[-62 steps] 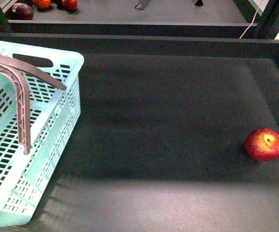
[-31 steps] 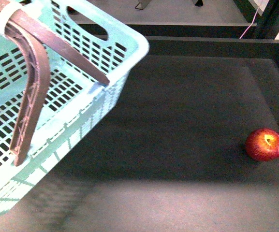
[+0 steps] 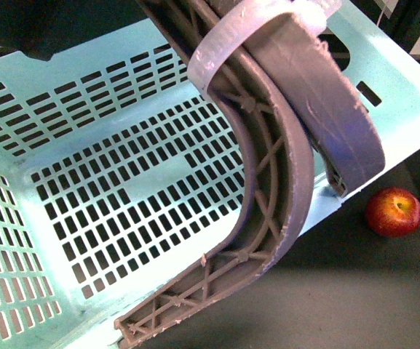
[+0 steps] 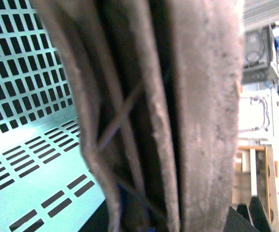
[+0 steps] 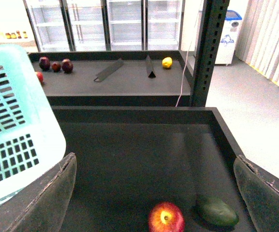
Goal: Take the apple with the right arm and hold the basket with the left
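Observation:
The pale mint basket (image 3: 86, 145) hangs tilted close to the front camera and fills most of that view. Its two brown ribbed handles (image 3: 286, 174) are bunched together under a white band. My left gripper (image 4: 149, 212) is shut on those handles, which hide its fingers in the left wrist view. The red apple (image 3: 393, 211) with a yellow patch rests on the dark shelf, just right of the basket's rim. In the right wrist view the apple (image 5: 166, 218) lies below my right gripper (image 5: 154, 162), which is open and holds nothing. A corner of the basket (image 5: 13, 135) shows beside one finger.
A dark green avocado (image 5: 217, 211) lies close beside the apple. The shelf has a raised black rim (image 5: 129, 113) and a black upright post (image 5: 209, 53). On the shelf behind lie small dark red fruits (image 5: 56, 65) and a lemon (image 5: 167, 62).
The basket has risen off the shelf's left side and swung right and toward the front camera, now covering most of that view. The apple has stayed put.

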Available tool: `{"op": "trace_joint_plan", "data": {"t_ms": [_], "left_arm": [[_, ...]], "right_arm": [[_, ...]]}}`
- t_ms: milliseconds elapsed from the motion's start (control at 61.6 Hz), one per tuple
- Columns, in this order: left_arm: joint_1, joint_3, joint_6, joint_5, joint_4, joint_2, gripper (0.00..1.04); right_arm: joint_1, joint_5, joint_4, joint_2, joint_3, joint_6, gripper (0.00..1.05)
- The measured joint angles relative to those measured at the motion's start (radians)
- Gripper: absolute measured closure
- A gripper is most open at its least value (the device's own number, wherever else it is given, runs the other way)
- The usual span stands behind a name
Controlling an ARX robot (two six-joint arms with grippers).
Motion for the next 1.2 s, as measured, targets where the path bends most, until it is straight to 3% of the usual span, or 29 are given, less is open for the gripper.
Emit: {"op": "trace_joint_plan", "data": {"t_ms": [309, 796, 926, 991, 1121, 1202], "left_arm": [[-0.057, 0.003, 0.080, -0.061, -0.023, -0.022, 0.88], [-0.072, 0.003, 0.100, -0.042, -0.023, -0.037, 0.88], [-0.072, 0.004, 0.100, -0.034, -0.023, -0.038, 0.88], [-0.072, 0.006, 0.100, -0.030, -0.023, -0.039, 0.88], [-0.073, 0.006, 0.100, -0.034, -0.023, -0.039, 0.88], [-0.073, 0.006, 0.100, -0.035, -0.023, -0.039, 0.88]], "right_arm": [[0.000, -0.001, 0.000, 0.000, 0.000, 0.000, 0.09], [0.000, -0.003, -0.002, 0.002, 0.001, 0.001, 0.09], [-0.034, -0.119, -0.311, 0.185, 0.122, 0.151, 0.09], [-0.051, -0.134, -0.367, 0.262, 0.137, 0.181, 0.09], [-0.108, -0.160, -0.269, 0.380, 0.141, 0.166, 0.09], [-0.155, -0.189, -0.102, 0.581, 0.156, 0.096, 0.09]]}}
